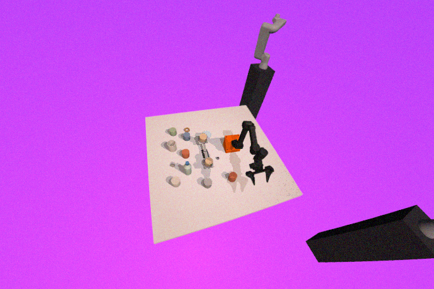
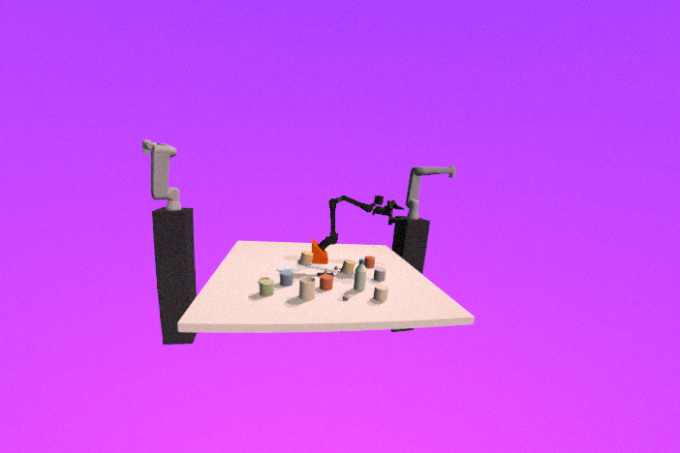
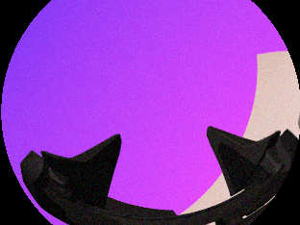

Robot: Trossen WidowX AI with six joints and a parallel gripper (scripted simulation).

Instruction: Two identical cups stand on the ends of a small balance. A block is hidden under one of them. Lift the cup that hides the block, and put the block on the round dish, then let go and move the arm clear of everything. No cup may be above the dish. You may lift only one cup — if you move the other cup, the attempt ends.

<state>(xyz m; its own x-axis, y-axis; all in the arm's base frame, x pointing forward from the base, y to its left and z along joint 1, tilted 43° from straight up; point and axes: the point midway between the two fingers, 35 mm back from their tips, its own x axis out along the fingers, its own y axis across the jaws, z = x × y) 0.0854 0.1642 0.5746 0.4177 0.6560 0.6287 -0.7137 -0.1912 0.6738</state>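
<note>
Two tan cups stand on the balance (image 1: 204, 154) (image 2: 325, 269): one cup (image 1: 203, 137) (image 2: 306, 257) at the end beside the dish, the other cup (image 1: 208, 162) (image 2: 348, 265) at the opposite end. The cup beside the dish looks higher in the exterior view. The pale blue round dish (image 1: 208, 133) (image 2: 285, 268) lies on the table, partly behind that cup in the top view. No block is visible. My gripper (image 1: 261, 183) (image 2: 397, 214) (image 3: 164, 135) is open and empty, high up and off to the side of the balance, with both cups well away from it.
A red cup (image 1: 232, 176) (image 2: 369, 261) and a grey cup (image 1: 207, 183) (image 2: 379, 274) stand near the balance. A bottle (image 1: 187, 168) (image 2: 359, 277), another red cup (image 1: 185, 153) (image 2: 325, 282) and a blue cup (image 1: 186, 136) (image 2: 286, 277) stand beyond it. An orange bracket (image 1: 228, 146) (image 2: 320, 256) is at my arm's base.
</note>
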